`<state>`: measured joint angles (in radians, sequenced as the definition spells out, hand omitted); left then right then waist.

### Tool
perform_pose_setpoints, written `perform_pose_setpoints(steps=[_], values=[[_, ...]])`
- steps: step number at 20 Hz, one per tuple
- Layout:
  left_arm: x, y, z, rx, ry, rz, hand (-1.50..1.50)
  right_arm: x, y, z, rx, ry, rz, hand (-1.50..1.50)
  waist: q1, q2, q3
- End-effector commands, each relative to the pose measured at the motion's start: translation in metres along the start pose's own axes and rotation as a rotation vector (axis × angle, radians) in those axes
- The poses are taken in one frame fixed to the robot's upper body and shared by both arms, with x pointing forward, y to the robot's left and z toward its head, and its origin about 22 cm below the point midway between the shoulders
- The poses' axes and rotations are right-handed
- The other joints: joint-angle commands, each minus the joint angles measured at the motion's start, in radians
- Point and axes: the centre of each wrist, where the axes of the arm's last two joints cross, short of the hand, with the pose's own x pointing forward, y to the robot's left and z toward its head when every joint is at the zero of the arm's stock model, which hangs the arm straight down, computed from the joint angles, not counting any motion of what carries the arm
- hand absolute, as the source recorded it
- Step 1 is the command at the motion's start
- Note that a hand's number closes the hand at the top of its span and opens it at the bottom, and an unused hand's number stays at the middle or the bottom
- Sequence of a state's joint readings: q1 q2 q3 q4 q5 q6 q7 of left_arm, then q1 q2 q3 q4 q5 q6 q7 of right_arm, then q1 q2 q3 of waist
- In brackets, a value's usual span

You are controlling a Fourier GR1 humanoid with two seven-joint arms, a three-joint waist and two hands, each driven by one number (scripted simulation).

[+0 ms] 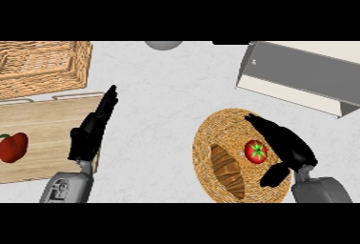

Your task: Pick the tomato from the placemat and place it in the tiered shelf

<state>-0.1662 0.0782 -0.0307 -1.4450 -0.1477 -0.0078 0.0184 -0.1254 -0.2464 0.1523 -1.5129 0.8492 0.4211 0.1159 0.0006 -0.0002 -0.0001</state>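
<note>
Clearly the tomato (256, 151) lies on the woven placemat (211, 127), beside a bread loaf (228, 170). Right hand (287, 147) sits just beside it, fingers spread, holding nothing. Left hand (93, 129) rests straight-fingered. Round, smooth and probably soft, the tomato suits a hold across its middle.

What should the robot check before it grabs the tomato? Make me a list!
1. Tomato lies on the round woven placemat: ok.
2. Right hand is at the tomato, fingers and thumb spread on either side, nothing held yet: ok.
3. Croissant lies close to the tomato on its left; the thumb may bump it: not ok.
4. Tiered shelf is in view at upper right, with bare counter between it and the placemat: ok.
5. Whether the shelf's tiers have free room: cannot tell.
6. Left hand rests open over the wooden board, away from the path: ok.
</note>
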Motion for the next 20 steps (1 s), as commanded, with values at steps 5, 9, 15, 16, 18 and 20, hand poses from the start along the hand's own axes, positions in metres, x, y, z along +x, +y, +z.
perform_pose_setpoints(steps=[5,9,15,16,18,20], values=[[0.007,0.001,0.007,-0.014,-0.004,-0.002,0.00,0.004,0.019,0.004,0.061,-0.015,0.050,1.50,0.001,-0.001,0.000],[0.000,-0.006,-0.016,0.013,0.006,0.004,0.00,-0.019,0.027,0.014,0.034,-0.067,0.151,1.50,-0.004,0.000,0.000],[-0.001,-0.013,0.007,-0.015,0.010,0.018,0.00,0.025,0.022,-0.008,-0.065,0.030,0.079,1.50,0.002,-0.001,0.000],[0.011,-0.015,0.002,-0.008,0.002,-0.013,0.00,0.052,0.032,-0.024,-0.094,0.106,0.029,1.50,0.011,-0.001,0.000],[-0.011,0.000,0.003,-0.013,0.011,0.003,0.00,0.073,0.027,-0.026,-0.155,0.268,-0.043,1.50,0.014,0.003,-0.002],[0.009,-0.006,-0.005,-0.011,-0.016,0.000,0.00,0.075,0.015,-0.030,-0.233,0.428,-0.113,1.50,0.028,-0.002,-0.001]])
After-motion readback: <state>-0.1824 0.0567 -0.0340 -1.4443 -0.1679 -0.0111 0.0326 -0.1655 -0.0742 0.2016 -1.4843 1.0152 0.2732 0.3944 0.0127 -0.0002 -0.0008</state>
